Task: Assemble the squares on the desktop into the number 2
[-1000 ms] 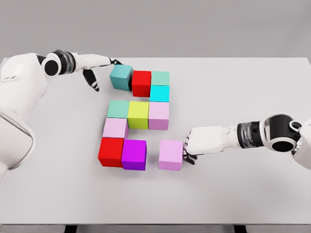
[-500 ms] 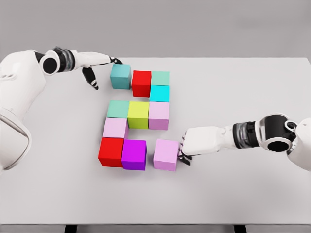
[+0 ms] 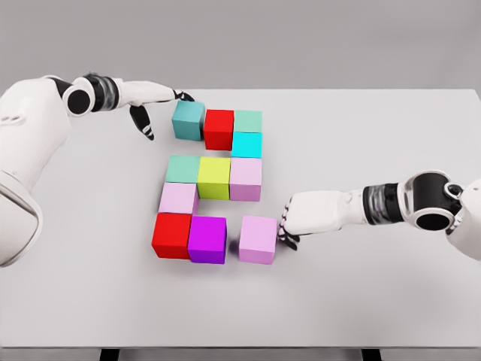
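Observation:
Colored cubes lie in a stepped pattern on the white table [image 3: 361, 128]. The top row is a teal cube [image 3: 188, 119], a red cube [image 3: 219, 128] and a mint cube [image 3: 248, 120], with a cyan cube [image 3: 246, 144] below the mint one. The middle row is green [image 3: 183, 169], yellow-green [image 3: 214, 177] and lilac [image 3: 246, 179]. A pink cube [image 3: 179, 198] sits under the green one. The bottom row is red [image 3: 172, 235], purple [image 3: 207, 239], then a lilac cube [image 3: 258, 239] a small gap away. My left hand [image 3: 167, 104] is open, fingertips at the teal cube's left side. My right hand [image 3: 287, 229], fingers curled, is just right of the bottom lilac cube.
The left arm reaches in along the table's far left, the right forearm [image 3: 391, 203] crosses the right side at mid-depth. The front edge runs along the bottom of the view.
The bottom lilac cube slid left toward the purple cube and squared up. My right hand followed, then eased back slightly. The teal cube shifted slightly right against the top red cube.

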Robot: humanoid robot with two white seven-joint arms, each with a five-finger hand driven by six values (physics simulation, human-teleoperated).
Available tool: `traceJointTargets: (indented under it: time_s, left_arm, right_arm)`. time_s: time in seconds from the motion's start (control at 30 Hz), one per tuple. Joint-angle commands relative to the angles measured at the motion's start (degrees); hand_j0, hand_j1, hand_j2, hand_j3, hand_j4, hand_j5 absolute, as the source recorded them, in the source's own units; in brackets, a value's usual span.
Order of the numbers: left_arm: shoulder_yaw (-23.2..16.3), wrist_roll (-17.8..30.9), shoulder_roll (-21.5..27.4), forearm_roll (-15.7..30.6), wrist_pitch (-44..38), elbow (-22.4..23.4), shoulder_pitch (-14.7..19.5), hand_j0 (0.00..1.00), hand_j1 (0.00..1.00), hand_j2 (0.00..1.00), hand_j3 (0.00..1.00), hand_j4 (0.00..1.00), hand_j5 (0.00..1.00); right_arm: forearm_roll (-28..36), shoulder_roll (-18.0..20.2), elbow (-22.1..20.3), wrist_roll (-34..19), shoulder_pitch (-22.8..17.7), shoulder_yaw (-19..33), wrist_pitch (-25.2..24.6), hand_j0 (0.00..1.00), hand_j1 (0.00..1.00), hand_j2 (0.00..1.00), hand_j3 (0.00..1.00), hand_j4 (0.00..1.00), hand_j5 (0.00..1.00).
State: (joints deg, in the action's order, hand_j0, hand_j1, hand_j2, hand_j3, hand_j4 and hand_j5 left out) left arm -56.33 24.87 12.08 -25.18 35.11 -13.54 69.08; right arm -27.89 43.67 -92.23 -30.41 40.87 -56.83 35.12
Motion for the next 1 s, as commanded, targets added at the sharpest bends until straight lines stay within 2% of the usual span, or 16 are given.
traceJointTargets:
  time_s: [0.0, 0.43, 0.6, 0.8, 0.97]
  left_arm:
    - [0.3, 0.0, 0.3, 0.3, -0.1, -0.3, 0.0, 1.00, 1.00, 1.00, 1.00, 1.00, 1.00]
    - [0.3, 0.0, 2.9, 0.4, -0.1, -4.5, -0.9, 1.00, 1.00, 1.00, 1.00, 1.00, 1.00]
    - [0.3, 0.0, 3.3, 0.4, -0.1, -4.7, -1.0, 1.00, 1.00, 1.00, 1.00, 1.00, 1.00]
    - [0.3, 0.0, 4.4, 0.4, -0.1, -8.1, -1.8, 1.00, 1.00, 1.00, 1.00, 1.00, 1.00]
    - [0.3, 0.0, 4.4, 0.3, -0.1, -8.3, -2.0, 1.00, 1.00, 1.00, 1.00, 1.00, 1.00]
  right_arm:
    - [0.3, 0.0, 0.2, 0.0, 0.0, 0.1, -0.1, 0.31, 0.31, 0.31, 0.31, 0.31, 0.31]
    - [0.3, -0.3, -0.1, -0.1, 0.0, 0.1, -0.1, 0.31, 0.31, 0.31, 0.31, 0.31, 0.31]
    - [0.2, -1.2, -0.1, -0.2, 0.0, 0.0, -0.1, 0.31, 0.31, 0.31, 0.31, 0.31, 0.31]
    - [0.3, -1.8, -0.1, -0.2, 0.0, 0.1, -0.1, 0.31, 0.31, 0.31, 0.31, 0.31, 0.31]
    - [0.3, -1.9, -0.2, -0.2, 0.0, 0.1, -0.1, 0.31, 0.31, 0.31, 0.31, 0.31, 0.31]
